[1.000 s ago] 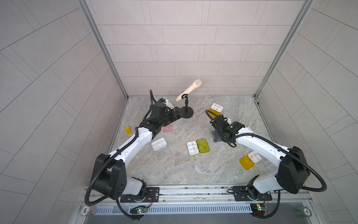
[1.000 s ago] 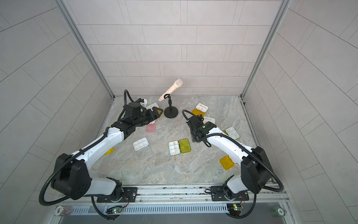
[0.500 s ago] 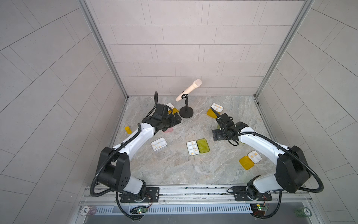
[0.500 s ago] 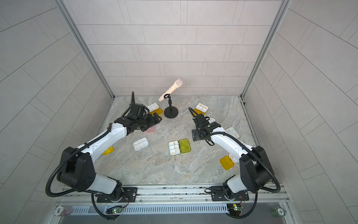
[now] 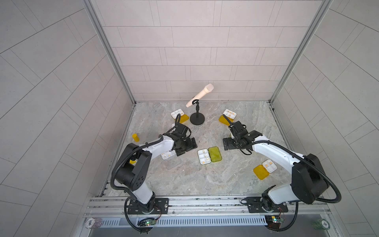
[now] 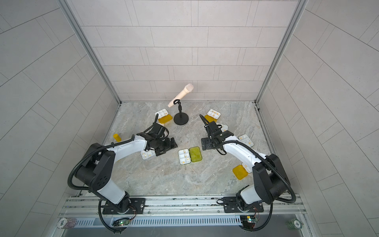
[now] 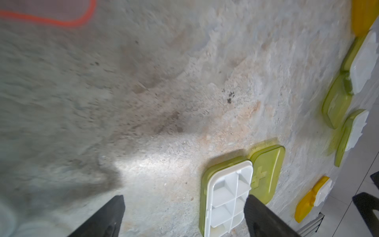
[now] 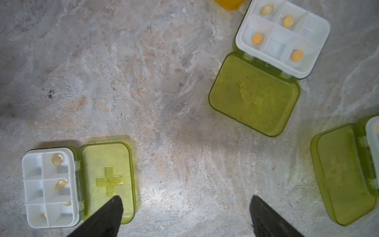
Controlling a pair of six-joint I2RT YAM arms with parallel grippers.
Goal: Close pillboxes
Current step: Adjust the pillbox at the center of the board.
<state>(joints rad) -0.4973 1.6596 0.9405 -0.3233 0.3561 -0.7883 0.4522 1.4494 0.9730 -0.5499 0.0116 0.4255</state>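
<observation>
Several open pillboxes lie on the stone table. A lime green one sits mid-table in both top views, white tray (image 5: 204, 157) beside lid (image 5: 214, 154). My left gripper (image 5: 187, 148) hovers left of it, open and empty; in the left wrist view the gripper (image 7: 184, 198) has one finger overlapping that tray (image 7: 227, 197). My right gripper (image 5: 226, 144) is open to the box's right; in the right wrist view the gripper (image 8: 185, 198) spans bare stone, one finger over the cross-marked lid (image 8: 108, 182). A clear pillbox (image 5: 168, 155) lies partly under my left wrist.
Orange-yellow pillboxes lie open at back left (image 5: 178, 115), back right (image 5: 229, 113) and front right (image 5: 264, 169). Two more lime ones (image 8: 266, 67) (image 8: 344, 174) lie by my right arm. A microphone stand (image 5: 197, 119) is at the back and a yellow bottle (image 5: 135, 137) at the left.
My left gripper has swung from the back, near the pink box, forward towards the mid-table lime box. My right gripper shifted slightly left. Both stay open.
</observation>
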